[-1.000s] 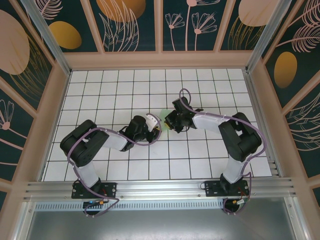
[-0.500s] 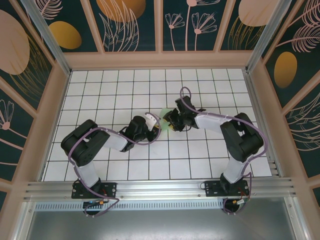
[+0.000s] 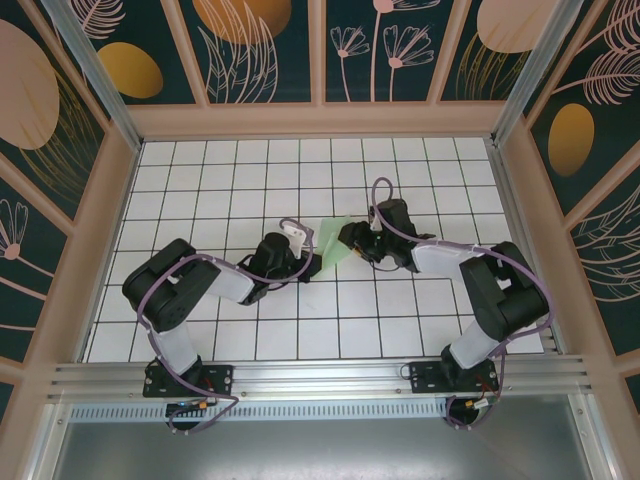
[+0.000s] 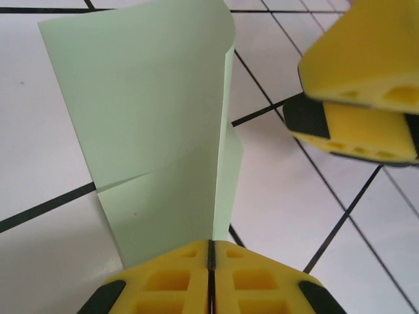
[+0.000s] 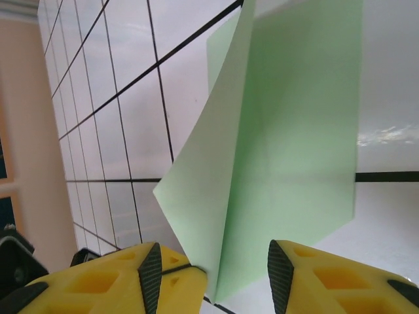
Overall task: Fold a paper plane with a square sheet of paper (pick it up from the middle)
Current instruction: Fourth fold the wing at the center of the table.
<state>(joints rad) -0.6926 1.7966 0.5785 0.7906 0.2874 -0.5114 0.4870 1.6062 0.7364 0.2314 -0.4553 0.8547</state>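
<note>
Clamping paper sheet (image 4: 157, 131), left gripper (image 4: 211, 252) jaws closed; right gripper (image 5: 215, 275) jaws parted.

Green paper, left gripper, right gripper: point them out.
green paper (image 4: 150, 118): left wrist view, upper panel.
left gripper (image 4: 211, 255): left wrist view, seam between fingertips.
right gripper (image 5: 213, 278): right wrist view, gap between fingertips.

No text or number is legible (wall panels (image 3: 250, 45) bear plant motifs).
</note>
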